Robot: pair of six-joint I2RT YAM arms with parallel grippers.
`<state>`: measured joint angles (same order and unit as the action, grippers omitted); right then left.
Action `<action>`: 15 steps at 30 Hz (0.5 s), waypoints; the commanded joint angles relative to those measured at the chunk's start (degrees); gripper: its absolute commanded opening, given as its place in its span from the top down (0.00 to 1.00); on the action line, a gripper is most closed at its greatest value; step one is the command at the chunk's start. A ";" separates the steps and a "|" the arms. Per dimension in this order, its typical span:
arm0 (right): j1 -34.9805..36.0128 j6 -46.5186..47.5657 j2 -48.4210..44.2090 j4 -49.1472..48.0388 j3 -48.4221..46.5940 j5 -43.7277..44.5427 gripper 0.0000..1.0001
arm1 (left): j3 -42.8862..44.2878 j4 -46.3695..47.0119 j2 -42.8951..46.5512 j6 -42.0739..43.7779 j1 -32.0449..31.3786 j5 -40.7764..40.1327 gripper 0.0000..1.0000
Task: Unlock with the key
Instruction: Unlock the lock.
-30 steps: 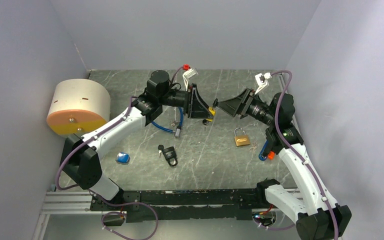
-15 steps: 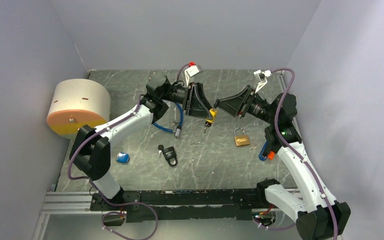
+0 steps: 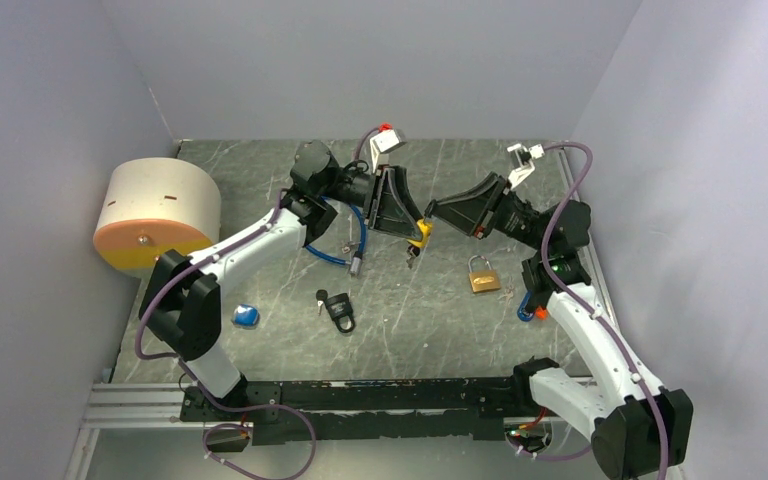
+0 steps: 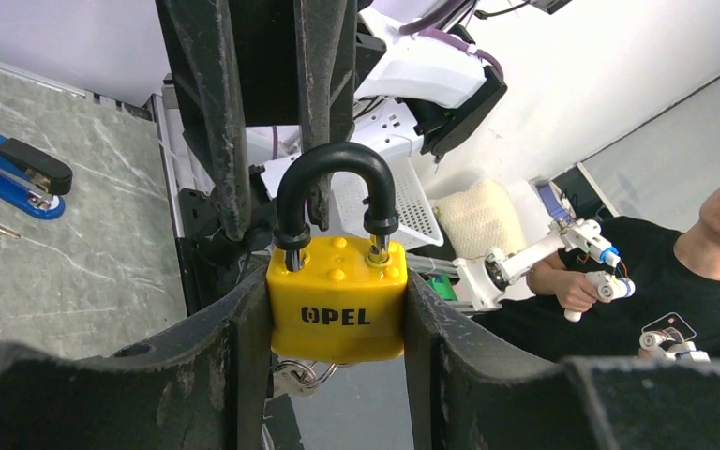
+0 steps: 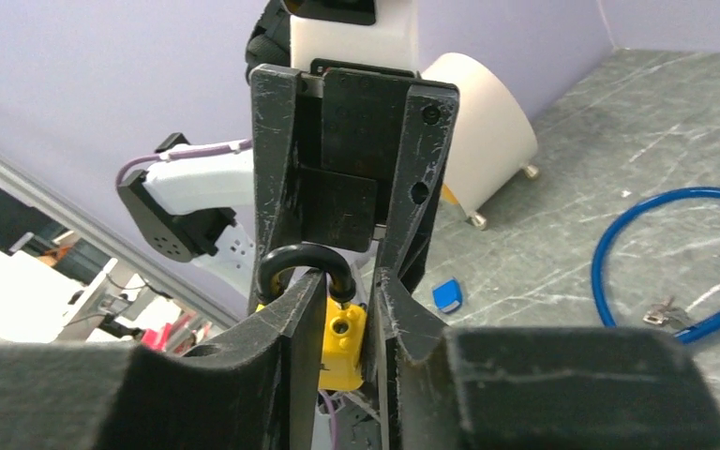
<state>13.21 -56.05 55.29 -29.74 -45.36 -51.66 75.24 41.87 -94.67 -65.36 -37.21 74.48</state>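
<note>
From above, the left gripper (image 3: 415, 224) holds the yellow padlock (image 3: 421, 236) off the table (image 3: 410, 330), a little toward 3 o'clock from the middle of the view. Its keys (image 3: 412, 256) hang at 6 o'clock of the body. The right gripper (image 3: 431, 212) meets the lock from 3 o'clock, its tips at the lock's top. On the table a brass padlock (image 3: 481, 276) lies at 4 o'clock of the yellow one, a black padlock (image 3: 340, 308) at 7 o'clock, a blue cable (image 3: 345, 245) at 9 o'clock and a cream drum (image 3: 157, 212) far out the same way. In the left wrist view, the left fingers (image 4: 244, 356) clamp the yellow body on both flanks with the OPEL lettering facing the camera. The black shackle (image 4: 336, 178) stands at 12 o'clock with both legs seated in the body, and the other arm's fingers stand on either side of its 9 o'clock leg. In the right wrist view, the right fingers (image 5: 300, 319) are drawn in to a narrow slot across the shackle, with the yellow body at 6 o'clock between them. Whether they actually pinch it I cannot tell
</note>
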 commanded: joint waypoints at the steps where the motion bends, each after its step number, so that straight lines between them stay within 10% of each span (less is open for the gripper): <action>1: -0.03 -6.04 -0.01 -14.30 1.82 -0.64 0.77 | 3.08 1.03 1.38 0.94 -0.37 0.54 0.97; 6: -0.03 -3.17 -0.83 -7.67 1.04 1.17 1.00 | 3.05 -6.93 3.34 7.23 -0.34 -1.09 0.97; 15: -0.03 9.16 -6.64 20.84 -1.79 10.56 1.00 | 4.24 -34.14 7.85 27.32 -0.26 -7.24 0.97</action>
<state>13.28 -53.01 51.27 -21.78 -43.86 -47.42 76.07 20.01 -90.80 -50.04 -37.32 69.69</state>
